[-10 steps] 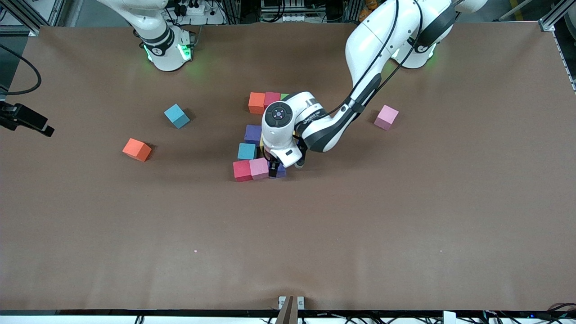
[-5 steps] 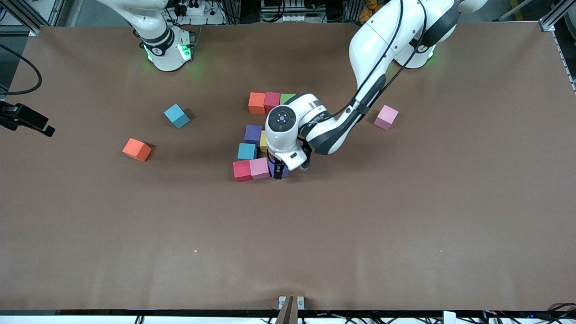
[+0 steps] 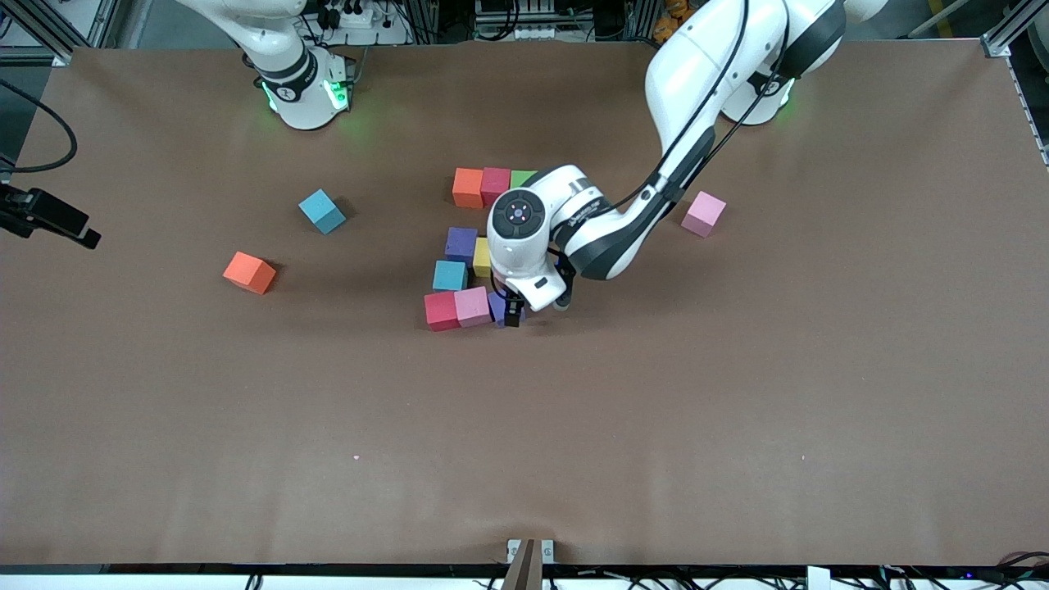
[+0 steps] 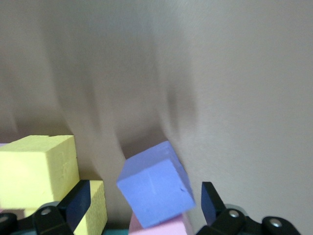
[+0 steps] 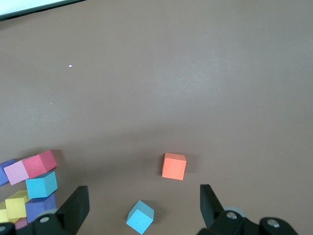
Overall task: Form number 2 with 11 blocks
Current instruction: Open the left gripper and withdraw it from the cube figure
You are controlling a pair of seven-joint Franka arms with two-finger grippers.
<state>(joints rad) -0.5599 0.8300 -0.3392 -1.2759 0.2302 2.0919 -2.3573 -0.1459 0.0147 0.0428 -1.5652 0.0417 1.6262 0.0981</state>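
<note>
Left gripper [image 3: 510, 315] shifted toward left arm's end, uncovering yellow block [image 3: 482, 256] | fingers wide, raised above purple block [image 4: 155, 183] beside pink [image 3: 472, 306] | right gripper [image 5: 142, 208] waits aloft, fingers wide.

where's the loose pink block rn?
In the front view the loose pink block sits alone on the table, toward the left arm's end, apart from the block cluster, close to the left arm's forearm.
</note>
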